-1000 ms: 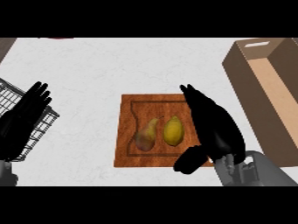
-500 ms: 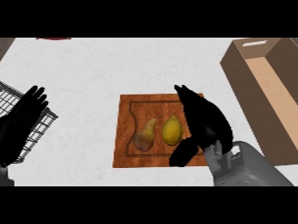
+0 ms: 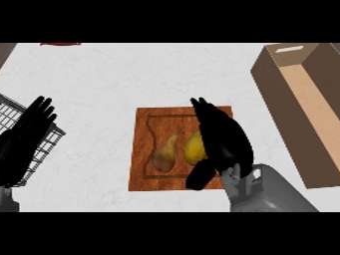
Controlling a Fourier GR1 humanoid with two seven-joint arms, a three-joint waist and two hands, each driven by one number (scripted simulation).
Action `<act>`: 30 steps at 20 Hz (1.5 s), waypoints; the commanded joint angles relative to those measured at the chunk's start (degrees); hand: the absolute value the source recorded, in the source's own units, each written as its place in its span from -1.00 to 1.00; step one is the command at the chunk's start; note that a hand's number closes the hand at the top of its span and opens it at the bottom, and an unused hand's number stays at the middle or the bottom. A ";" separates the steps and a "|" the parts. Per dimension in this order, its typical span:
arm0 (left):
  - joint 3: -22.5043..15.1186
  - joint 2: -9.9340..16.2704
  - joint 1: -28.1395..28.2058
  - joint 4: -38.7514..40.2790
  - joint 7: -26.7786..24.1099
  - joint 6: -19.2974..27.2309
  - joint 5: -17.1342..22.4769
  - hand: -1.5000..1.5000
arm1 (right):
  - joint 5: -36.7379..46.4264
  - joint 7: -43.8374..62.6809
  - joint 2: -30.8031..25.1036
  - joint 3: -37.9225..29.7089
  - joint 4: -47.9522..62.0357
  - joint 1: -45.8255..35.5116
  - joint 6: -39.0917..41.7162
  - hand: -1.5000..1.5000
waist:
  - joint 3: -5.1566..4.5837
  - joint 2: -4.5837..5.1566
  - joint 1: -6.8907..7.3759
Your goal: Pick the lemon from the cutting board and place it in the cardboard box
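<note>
here my right hand hung open just right of the lemon, overlapping it; i judged it should curl round it, clear of the pear.

Yellow lemon, oval, lying lengthwise on the wooden cutting board near the worktop's middle. Open cardboard box, long and brown, slightly angled, standing along the worktop's right edge, well apart.

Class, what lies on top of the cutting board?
On the board: a lemon and a pear, side by side. The right robot hand covers the lemon's right edge and the board's right side.
</note>
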 commanded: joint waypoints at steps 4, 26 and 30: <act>-1.10 -2.33 1.81 -1.16 -0.86 1.17 -2.21 0.00 | 3.51 5.24 2.63 -0.08 6.89 -2.45 4.33 -1.00 | -0.01 0.06 0.33; 3.87 -1.35 -1.87 0.64 0.77 -1.08 -1.41 0.00 | 9.82 6.55 9.19 -3.22 8.74 1.88 10.28 -1.00 | -0.01 0.00 -0.28; 3.09 -2.08 -2.29 3.12 0.41 -1.24 -2.79 0.00 | 8.96 5.19 10.34 -3.53 14.50 -0.68 10.53 -1.00 | -0.01 0.11 -0.09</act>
